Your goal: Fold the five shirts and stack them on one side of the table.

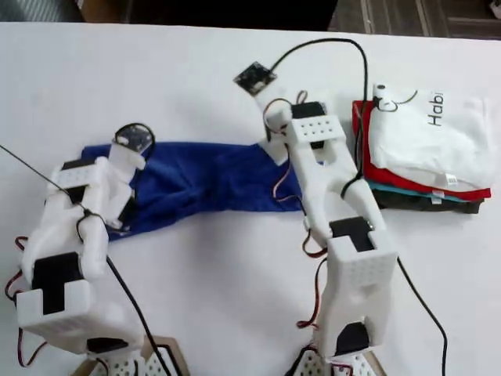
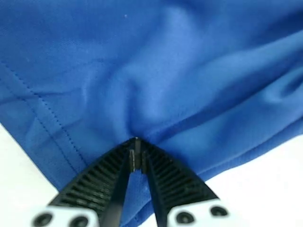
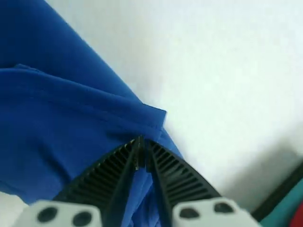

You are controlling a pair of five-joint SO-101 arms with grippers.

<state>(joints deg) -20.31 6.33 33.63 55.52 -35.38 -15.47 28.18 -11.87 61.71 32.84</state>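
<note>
The blue shirt (image 1: 203, 184) lies in a long, rumpled band across the desk (image 1: 235, 298), spanning the gap between the two arms. The left hand (image 2: 136, 156) is pressed together on a puckered fold near one end. The right hand (image 3: 141, 153) pinches the hemmed corner at the other end, near the stack of folded shirts (image 1: 427, 149). The cloth looks thin, light and limp, so it will likely sag and bunch between grips. Hems and corners, where the fabric is doubled, should give the firmest hold.
</note>
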